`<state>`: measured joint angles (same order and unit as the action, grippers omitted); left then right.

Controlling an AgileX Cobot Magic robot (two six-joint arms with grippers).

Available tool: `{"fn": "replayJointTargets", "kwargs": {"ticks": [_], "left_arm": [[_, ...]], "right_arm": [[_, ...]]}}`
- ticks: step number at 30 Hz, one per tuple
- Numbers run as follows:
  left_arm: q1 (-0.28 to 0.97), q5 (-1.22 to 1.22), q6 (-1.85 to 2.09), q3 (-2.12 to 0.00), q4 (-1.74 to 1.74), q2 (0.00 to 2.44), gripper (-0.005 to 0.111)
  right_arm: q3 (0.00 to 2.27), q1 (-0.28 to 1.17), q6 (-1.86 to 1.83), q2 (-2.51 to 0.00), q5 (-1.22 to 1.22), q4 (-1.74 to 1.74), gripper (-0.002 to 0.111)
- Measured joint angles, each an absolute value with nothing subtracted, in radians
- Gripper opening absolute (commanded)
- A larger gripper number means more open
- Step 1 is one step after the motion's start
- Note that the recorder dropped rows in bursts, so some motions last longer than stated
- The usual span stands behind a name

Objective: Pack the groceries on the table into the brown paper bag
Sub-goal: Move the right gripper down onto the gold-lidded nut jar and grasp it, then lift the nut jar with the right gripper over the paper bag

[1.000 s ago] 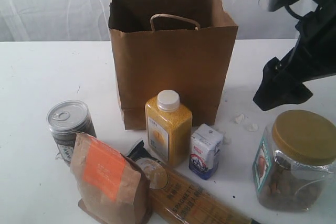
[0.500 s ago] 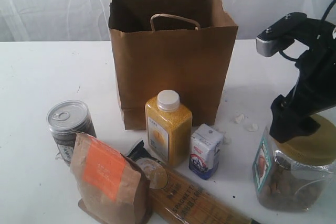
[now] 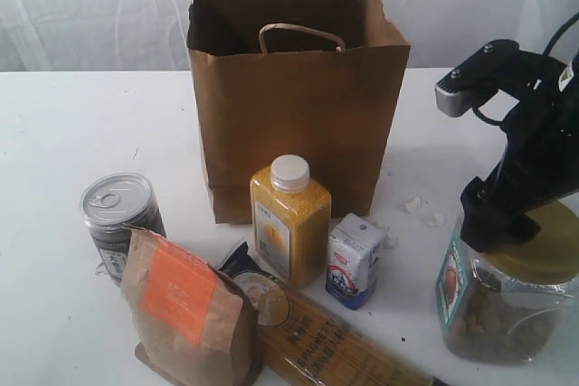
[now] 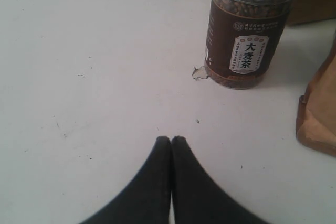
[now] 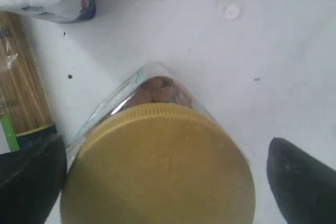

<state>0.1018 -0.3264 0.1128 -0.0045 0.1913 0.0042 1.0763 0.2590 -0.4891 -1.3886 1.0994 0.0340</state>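
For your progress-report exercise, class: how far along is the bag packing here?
Done: nothing visibly; can, pouch, bottle, carton, spaghetti and jar all sit on the table outside the bag. In hand: the open right tool straddles the jar. Remaining: all six.

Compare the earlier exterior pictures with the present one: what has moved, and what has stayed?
The right gripper came down onto the clear gold-lidded jar, open jaws straddling its lid, nothing gripped yet. The brown paper bag, silver-topped can and yellow white-capped bottle stayed put.
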Motion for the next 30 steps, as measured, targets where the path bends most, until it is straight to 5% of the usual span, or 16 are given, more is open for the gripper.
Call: {"fn": "replayJointTargets", "kwargs": {"ticks": [9,23,30], "left_arm": [[0.102,-0.326,0.113,-0.005,0.191,0.004,0.000],[0.102,-0.326,0.113,-0.005,0.191,0.004,0.000],[0.102,-0.326,0.113,-0.005,0.191,0.004,0.000]], "right_arm": [[1.017,0.259,-0.449,-1.390,1.086,0.024,0.092],[1.017,0.259,-0.280,-1.386,1.164,0.024,0.035],[1.044,0.259,-0.269,-1.390,1.211,0.036,0.027]]}}
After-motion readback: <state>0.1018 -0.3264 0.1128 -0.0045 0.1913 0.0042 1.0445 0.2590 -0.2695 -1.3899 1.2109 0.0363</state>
